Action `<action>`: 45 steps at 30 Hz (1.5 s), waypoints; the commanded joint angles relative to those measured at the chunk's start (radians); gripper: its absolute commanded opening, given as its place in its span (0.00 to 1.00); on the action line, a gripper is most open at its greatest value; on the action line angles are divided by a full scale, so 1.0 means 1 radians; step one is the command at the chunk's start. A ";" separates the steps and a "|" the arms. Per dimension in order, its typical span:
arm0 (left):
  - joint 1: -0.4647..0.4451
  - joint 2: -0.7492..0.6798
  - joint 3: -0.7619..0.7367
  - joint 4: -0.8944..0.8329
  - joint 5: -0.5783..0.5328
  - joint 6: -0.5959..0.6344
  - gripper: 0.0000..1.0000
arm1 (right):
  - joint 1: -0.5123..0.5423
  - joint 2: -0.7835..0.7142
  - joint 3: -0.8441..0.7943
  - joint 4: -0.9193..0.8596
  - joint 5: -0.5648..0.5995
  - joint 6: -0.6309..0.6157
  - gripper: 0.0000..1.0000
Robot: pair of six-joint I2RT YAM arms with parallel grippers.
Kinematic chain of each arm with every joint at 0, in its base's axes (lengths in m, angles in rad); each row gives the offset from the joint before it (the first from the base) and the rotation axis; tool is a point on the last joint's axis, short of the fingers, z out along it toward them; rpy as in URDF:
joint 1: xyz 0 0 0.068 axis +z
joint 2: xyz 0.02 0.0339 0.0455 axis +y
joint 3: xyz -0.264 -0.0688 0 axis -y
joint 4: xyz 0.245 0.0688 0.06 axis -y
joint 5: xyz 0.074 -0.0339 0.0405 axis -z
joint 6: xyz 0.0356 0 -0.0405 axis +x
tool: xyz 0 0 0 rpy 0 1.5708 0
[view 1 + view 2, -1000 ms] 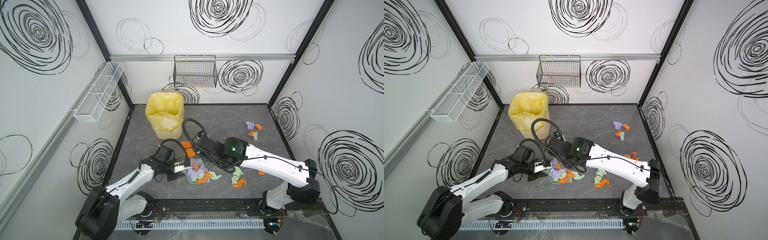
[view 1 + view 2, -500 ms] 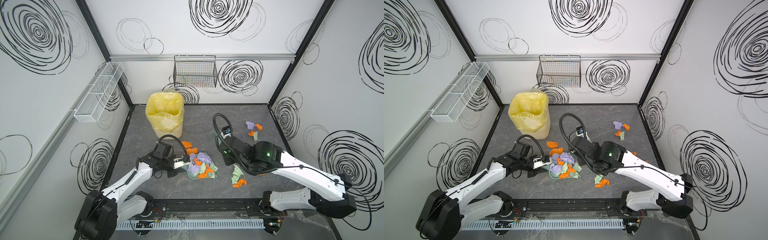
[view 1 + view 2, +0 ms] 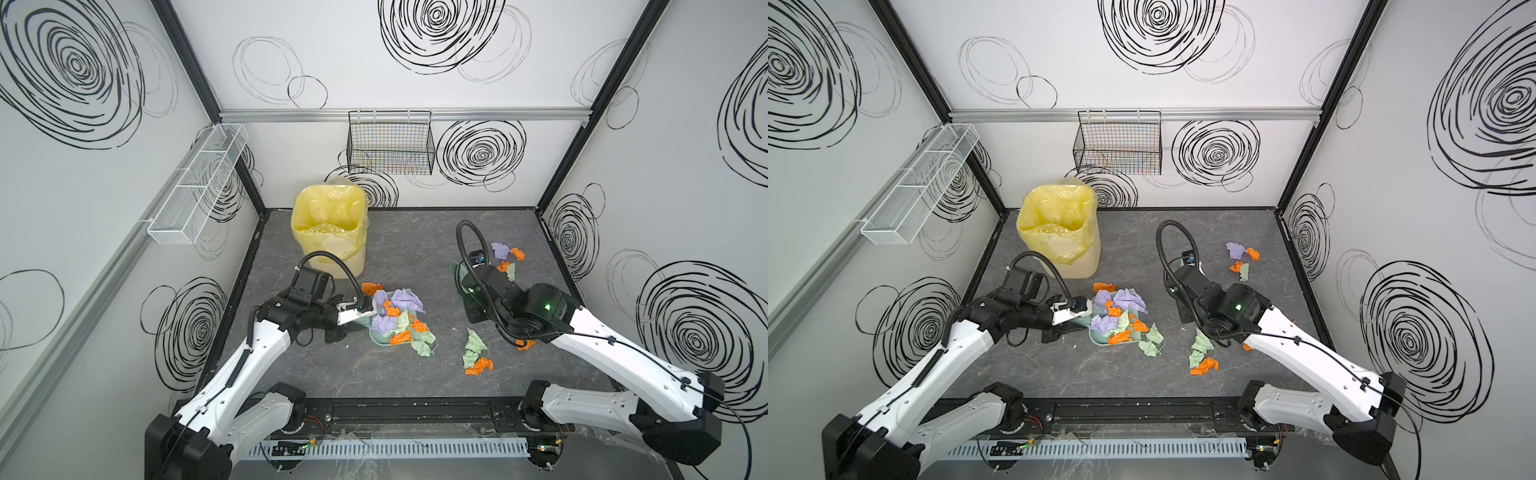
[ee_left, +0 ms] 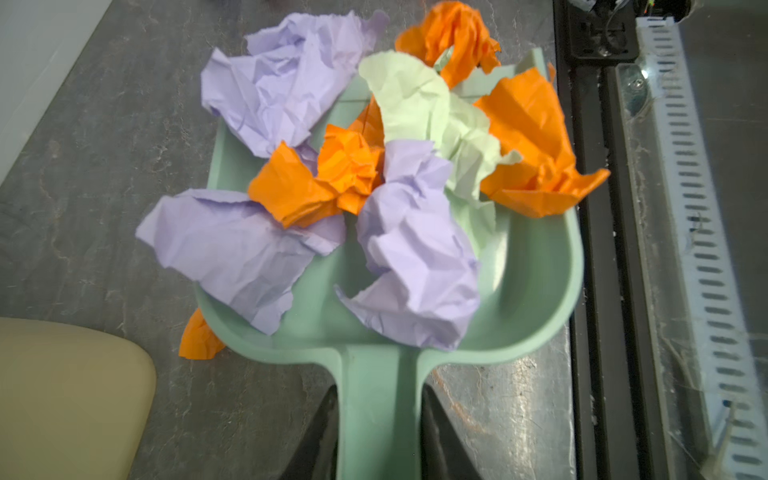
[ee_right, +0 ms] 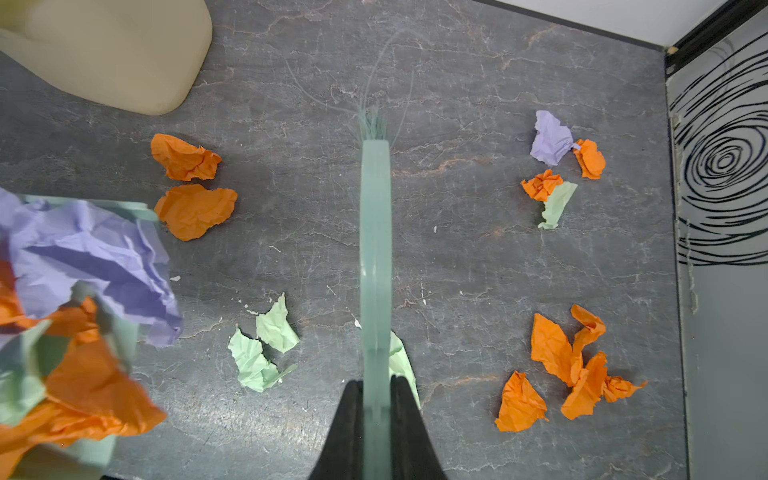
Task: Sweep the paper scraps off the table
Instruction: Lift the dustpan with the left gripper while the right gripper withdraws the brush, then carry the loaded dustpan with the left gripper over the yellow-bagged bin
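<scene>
In a top view the right end effector has swung off from the dustpan toward more paper scraps. Left wrist view: the left end effector grips the dustpan handle, scraps piled just ahead. Right wrist view: the right end effector grips the brush; scraps lie on the table both sides, but sweeping has paused.

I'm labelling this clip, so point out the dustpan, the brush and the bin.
dustpan (image 4: 540, 270): left wrist view, bare inner wall of the pan.
brush (image 5: 375, 249): right wrist view, middle of its pale green handle.
yellow-lined bin (image 3: 1090, 257): a top view, beige side wall.
</scene>
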 commanded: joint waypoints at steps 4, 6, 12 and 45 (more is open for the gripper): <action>0.093 0.020 0.193 -0.289 0.122 0.151 0.00 | -0.066 -0.029 -0.055 0.096 -0.059 -0.070 0.00; 0.123 0.037 0.239 -0.337 0.152 0.179 0.00 | -0.080 -0.033 -0.066 0.105 -0.071 -0.080 0.00; 0.190 0.102 0.346 -0.439 0.188 0.257 0.00 | -0.101 -0.048 -0.088 0.111 -0.088 -0.093 0.00; 0.501 0.722 1.272 -0.605 0.151 0.322 0.00 | -0.123 -0.042 -0.164 0.184 -0.167 -0.123 0.00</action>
